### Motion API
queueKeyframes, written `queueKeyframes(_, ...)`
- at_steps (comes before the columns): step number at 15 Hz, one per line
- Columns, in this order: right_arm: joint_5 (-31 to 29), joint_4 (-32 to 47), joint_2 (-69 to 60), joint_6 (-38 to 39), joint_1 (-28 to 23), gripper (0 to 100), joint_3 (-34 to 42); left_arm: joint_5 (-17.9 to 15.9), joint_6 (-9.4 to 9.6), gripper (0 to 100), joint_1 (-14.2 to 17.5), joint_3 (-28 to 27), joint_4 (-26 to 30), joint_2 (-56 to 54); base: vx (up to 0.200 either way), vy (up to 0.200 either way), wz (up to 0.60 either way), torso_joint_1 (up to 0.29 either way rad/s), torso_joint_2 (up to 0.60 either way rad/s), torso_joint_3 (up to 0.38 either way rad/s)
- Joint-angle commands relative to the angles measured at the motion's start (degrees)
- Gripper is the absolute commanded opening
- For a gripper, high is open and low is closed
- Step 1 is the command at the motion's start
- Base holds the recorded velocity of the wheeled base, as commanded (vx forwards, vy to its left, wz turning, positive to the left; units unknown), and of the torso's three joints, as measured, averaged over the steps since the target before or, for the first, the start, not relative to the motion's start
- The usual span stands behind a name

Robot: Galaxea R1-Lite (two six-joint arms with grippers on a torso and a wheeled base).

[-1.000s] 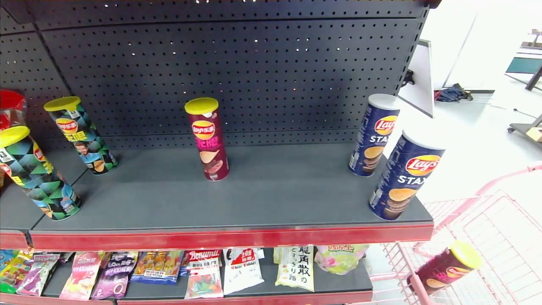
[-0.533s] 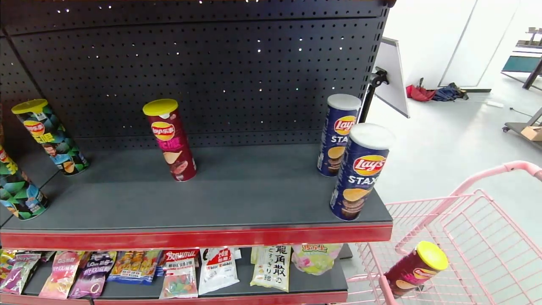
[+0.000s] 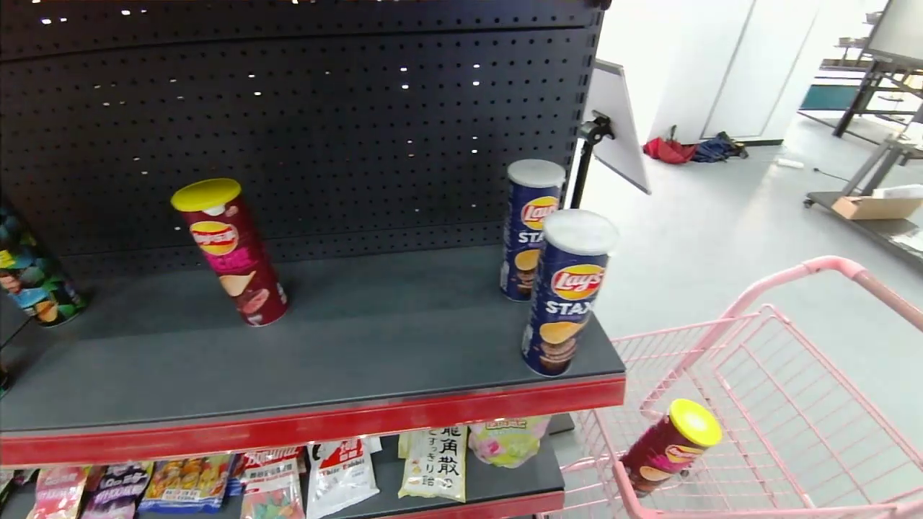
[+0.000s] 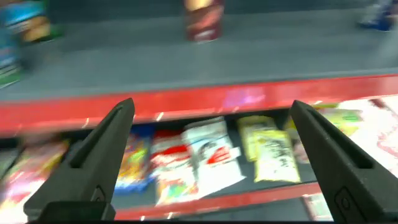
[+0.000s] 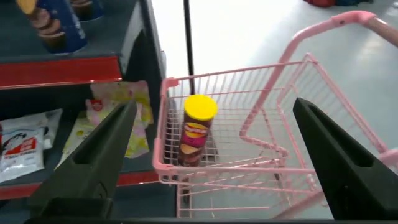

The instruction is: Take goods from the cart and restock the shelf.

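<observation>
Two blue chip cans stand upright at the right end of the grey shelf (image 3: 360, 346), right of centre in the head view. The front blue can (image 3: 566, 295) is near the red front edge, and the rear blue can (image 3: 530, 231) is just behind it by the perforated back panel (image 3: 324, 130). The shelf can (image 3: 231, 252), maroon with a yellow lid, stands left of centre, well apart from the blue pair. A patterned can (image 3: 36, 288) sits at the left edge. In the lower right corner, the pink cart (image 3: 829, 267) holds the cart can (image 3: 670, 447), also maroon and yellow-lidded, leaning in the basket corner nearest the shelf. Snack bags (image 3: 339, 476) lie on the lower shelf (image 3: 505, 486) along the bottom. The left gripper (image 4: 211, 107) has its fingers spread wide and empty, facing the shelf's red edge. The right gripper (image 5: 214, 107) is likewise spread and empty, with the cart can farther off between its fingers.
</observation>
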Motion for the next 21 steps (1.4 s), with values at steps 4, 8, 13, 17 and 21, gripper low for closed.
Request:
queueKeyframes(4,0.06,-0.05,-0.01,0.05,-0.04,100,0.0,0.01,-0.04,100,-0.03,0.01,0.01,-0.02,0.0,0.0,-0.45,0.002,0.0,0.004)
queueKeyframes(8,0.06,-0.05,-0.01,0.05,-0.04,100,0.0,0.01,-0.04,100,-0.03,0.1,0.01,-0.02,0.0,0.0,0.0,0.0,0.0,0.0)
queueKeyframes(13,-0.03,-0.05,-0.01,0.14,-0.04,100,0.0,0.01,-0.22,100,-0.03,0.01,0.01,-0.02,0.0,0.0,0.0,-0.068,0.15,0.089)
queueKeyframes(17,0.06,-0.05,-0.01,0.23,-0.04,100,0.0,0.01,-0.4,100,-0.03,0.1,0.01,-0.02,0.0,0.0,0.0,-0.138,0.35,0.206)
queueKeyframes(21,-0.03,-0.05,-0.01,0.23,-0.04,100,0.0,0.01,-0.4,100,-0.03,0.01,0.01,-0.02,0.0,0.0,0.0,-0.137,0.36,0.206)
